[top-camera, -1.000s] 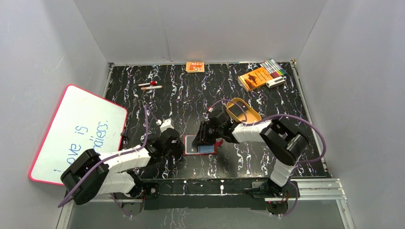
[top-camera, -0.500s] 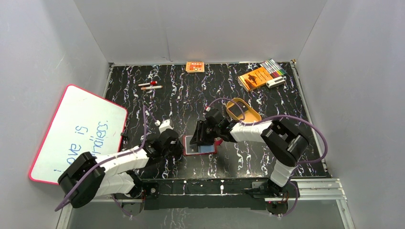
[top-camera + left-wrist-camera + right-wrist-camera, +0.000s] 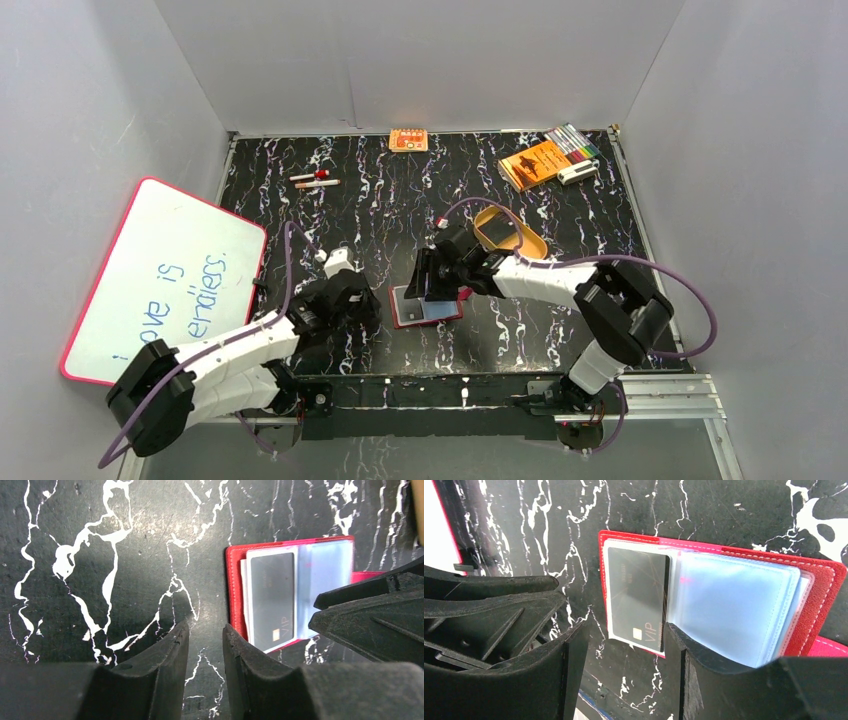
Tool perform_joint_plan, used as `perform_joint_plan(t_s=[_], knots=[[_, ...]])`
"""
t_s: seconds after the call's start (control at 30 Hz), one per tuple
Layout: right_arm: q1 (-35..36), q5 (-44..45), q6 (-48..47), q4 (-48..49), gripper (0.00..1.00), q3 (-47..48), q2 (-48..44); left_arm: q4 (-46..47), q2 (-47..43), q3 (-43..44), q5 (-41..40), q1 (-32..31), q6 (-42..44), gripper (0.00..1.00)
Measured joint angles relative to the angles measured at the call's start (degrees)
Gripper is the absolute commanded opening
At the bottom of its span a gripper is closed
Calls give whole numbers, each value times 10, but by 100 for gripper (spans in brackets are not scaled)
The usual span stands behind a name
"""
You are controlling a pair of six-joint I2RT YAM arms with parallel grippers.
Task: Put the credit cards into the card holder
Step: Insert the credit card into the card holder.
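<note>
The card holder (image 3: 428, 308) lies open on the black marbled table, red with pale bluish sleeves. A dark credit card (image 3: 638, 597) marked VIP sits in its left sleeve; it also shows in the left wrist view (image 3: 271, 597). My right gripper (image 3: 625, 635) is open and empty, hovering over the holder's (image 3: 824, 595) far part, which it covers in the top view. My left gripper (image 3: 206, 635) is slightly open and empty, just left of the holder's red edge (image 3: 235, 590), apart from it; it also shows in the top view (image 3: 368, 304).
A tan oval tray (image 3: 508, 232) stands right behind the right wrist. An orange booklet (image 3: 533, 163), markers (image 3: 572, 140) and a small orange box (image 3: 408, 140) lie at the back. Pens (image 3: 315, 180) lie back left. A whiteboard (image 3: 160, 275) leans off the left edge.
My left gripper has drawn back a little to the left, away from the holder. My right gripper has shifted slightly, and the holder now lies a bit turned and further right.
</note>
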Motion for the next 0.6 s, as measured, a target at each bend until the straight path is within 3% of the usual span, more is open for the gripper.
perform_joint_plan(t_s=[0.2, 0.4, 0.6], knots=[[0, 28, -17, -28, 62, 8, -40, -8, -19, 21, -1, 0, 6, 38], [-6, 104, -59, -79, 58, -2, -140, 1, -28, 33, 25, 0, 21, 43], [-79, 141, -100, -104, 58, -54, -252, 31, -27, 38, 60, 0, 35, 44]])
